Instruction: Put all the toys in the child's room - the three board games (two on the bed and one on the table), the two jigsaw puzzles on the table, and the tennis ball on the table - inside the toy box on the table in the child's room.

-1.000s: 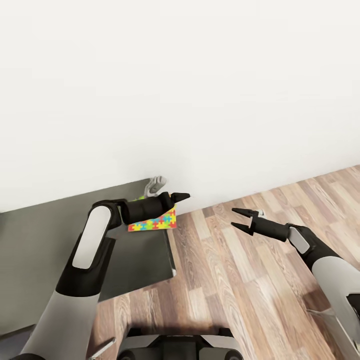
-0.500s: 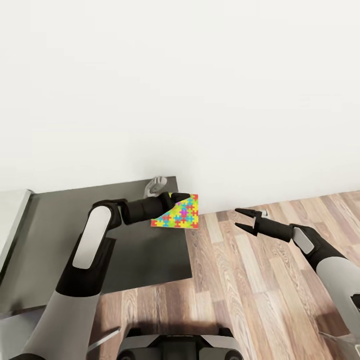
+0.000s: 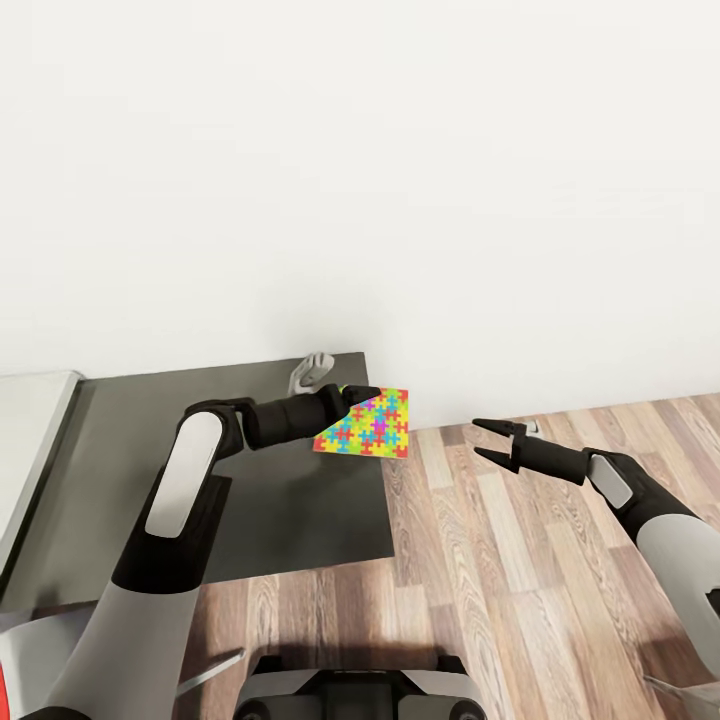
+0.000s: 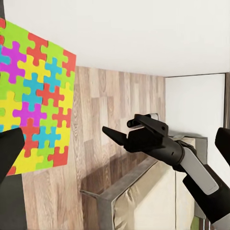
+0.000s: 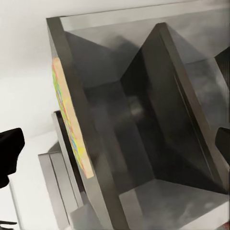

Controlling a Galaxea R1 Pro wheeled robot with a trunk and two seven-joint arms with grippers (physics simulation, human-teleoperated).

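A: Head view first: where is the jigsaw puzzle (image 3: 369,425)?

B: Lying on the far right corner of the low dark cabinet (image 3: 150,450), near the white wall (image 3: 400,200). The left fingers are open with nothing between them.

A: And the right end effector (image 3: 484,442)?

B: Open, holding nothing, out over the wood floor (image 3: 520,580). The left wrist view shows it (image 4: 112,134) the same way, with the bed (image 4: 143,201) below.

A: What could go wrong?

B: The puzzle lies loose near the left fingers, so I'd judge a quick turn of the base could knock it away. It also lies close to the wall, which the arm could clip. The toy box isn't in sight, so there's carrying left to do.
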